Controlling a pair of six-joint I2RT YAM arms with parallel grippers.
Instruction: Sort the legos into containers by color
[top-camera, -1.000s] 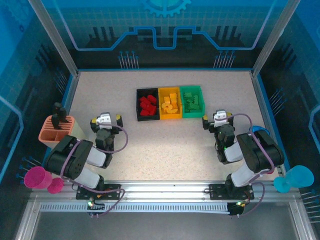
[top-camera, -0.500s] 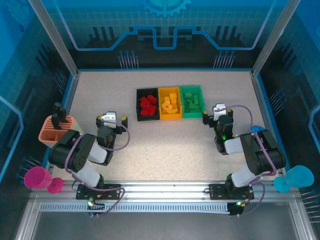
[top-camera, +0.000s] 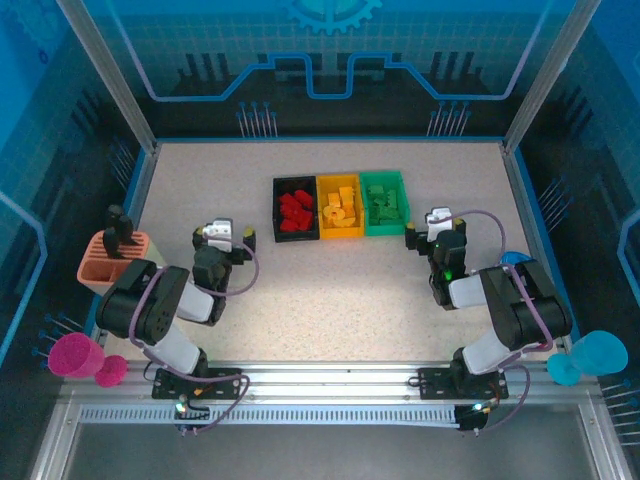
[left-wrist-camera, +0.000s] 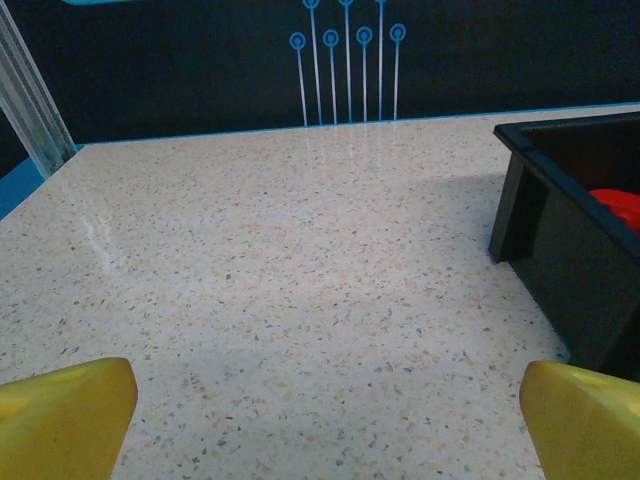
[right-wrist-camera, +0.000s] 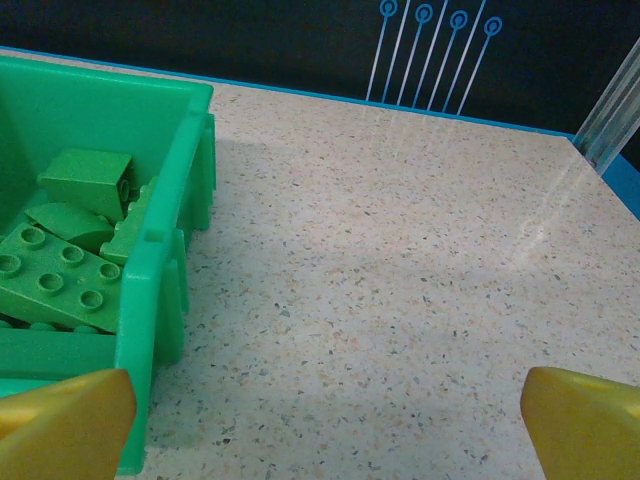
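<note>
The left claw (left-wrist-camera: 325, 418) is released, its yellow fingertips wide apart, just left of the black bin (top-camera: 278, 212). Three bins stand touching in a row across the bench (top-camera: 330, 300), each long axis pointing away from the arms. The black one holds red legos (top-camera: 295, 210), the yellow bin (top-camera: 340, 235) holds yellow legos (top-camera: 341, 207), and the green bin (right-wrist-camera: 165, 290) holds green legos (right-wrist-camera: 55, 280). The right claw (right-wrist-camera: 325, 420), also released, is beside the green bin.

Black arms (top-camera: 150, 310), purple cables (top-camera: 246, 276), yellow fingertips (left-wrist-camera: 60, 415)

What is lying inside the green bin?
The green bin holds green legos, piled loosely. Its floor is covered by them, so anything underneath cannot be seen.
</note>
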